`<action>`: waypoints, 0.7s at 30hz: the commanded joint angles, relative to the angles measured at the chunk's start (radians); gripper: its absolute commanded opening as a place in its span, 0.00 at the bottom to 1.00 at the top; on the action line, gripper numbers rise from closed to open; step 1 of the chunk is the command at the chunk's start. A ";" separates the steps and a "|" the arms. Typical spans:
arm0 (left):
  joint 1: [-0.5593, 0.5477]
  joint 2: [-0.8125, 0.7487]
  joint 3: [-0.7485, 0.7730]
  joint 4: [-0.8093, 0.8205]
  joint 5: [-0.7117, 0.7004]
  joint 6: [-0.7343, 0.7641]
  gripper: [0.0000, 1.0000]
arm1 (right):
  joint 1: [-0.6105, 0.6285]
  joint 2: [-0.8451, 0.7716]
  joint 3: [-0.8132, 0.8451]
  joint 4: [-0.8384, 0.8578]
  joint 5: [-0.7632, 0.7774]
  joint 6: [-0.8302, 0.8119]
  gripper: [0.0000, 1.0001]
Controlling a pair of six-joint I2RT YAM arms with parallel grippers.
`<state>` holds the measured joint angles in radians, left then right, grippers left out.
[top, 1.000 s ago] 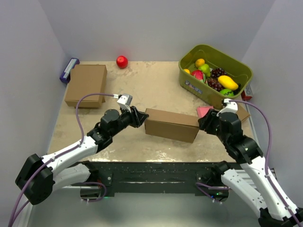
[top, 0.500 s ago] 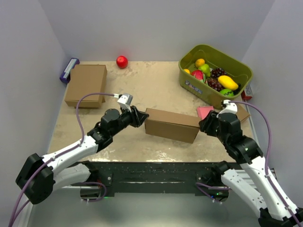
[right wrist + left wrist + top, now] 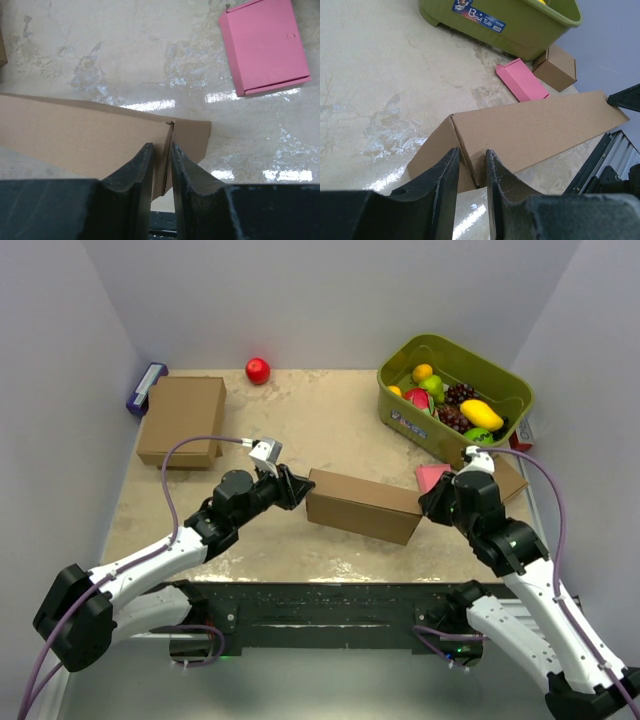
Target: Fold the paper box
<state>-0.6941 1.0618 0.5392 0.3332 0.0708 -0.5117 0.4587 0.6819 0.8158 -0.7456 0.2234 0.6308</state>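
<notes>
txt: "Bowl Tub" (approx) | on: blue sticker (image 3: 480, 15), green tub (image 3: 520, 37) | small print illegible

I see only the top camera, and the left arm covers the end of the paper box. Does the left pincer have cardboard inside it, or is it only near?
Observer: It has cardboard. In the left wrist view the left pincer is part open around the end corner of the paper box, and cardboard fills the gap.
Operator: And the right pincer?
Observer: Its wrist view shows the right pincer closely flanking a thin edge-on flap at the box's other end. I cannot tell if it presses from both sides.
Operator: Does the pink thing touch the box?
Observer: No. The flat pink box lies apart from it.
</notes>
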 commanded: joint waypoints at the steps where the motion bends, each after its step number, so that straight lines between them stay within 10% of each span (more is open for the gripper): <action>1: 0.007 0.029 -0.021 -0.158 -0.019 0.068 0.31 | 0.001 0.030 -0.006 -0.113 -0.045 0.020 0.18; 21: 0.021 0.095 0.004 -0.106 0.035 0.099 0.27 | 0.000 0.001 0.086 -0.396 0.004 0.036 0.21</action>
<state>-0.6872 1.1152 0.5632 0.3733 0.1078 -0.4747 0.4641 0.6868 0.8909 -0.9215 0.1986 0.6926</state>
